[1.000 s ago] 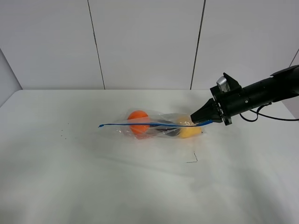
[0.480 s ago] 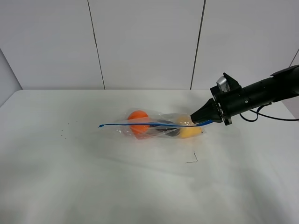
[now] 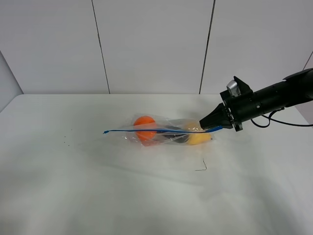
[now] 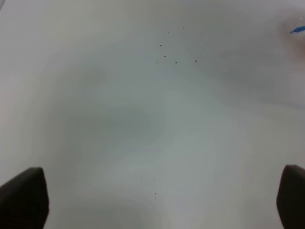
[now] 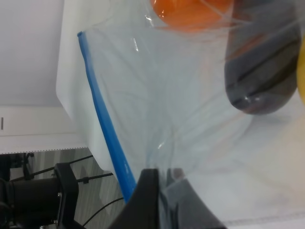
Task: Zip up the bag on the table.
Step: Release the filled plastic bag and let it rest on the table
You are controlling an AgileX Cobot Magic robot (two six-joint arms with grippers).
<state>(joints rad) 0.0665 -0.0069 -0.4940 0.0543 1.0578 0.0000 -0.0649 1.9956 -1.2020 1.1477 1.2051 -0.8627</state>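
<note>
A pale grey panelled wall rises behind the white matte table, split by two thin dark seams (both slightly slanted). Beyond the table's far left corner stands an angled grey side panel; light falls soft, even.

Right arm: black, reaches in low from the right edge of the table toward its middle, wrist tilted down. Right gripper: jaws pinched tight on the blue-strip end of the bag. Left gripper: fingertips spread wide, nothing between them, hovering above the table; left arm outside the high view
</note>
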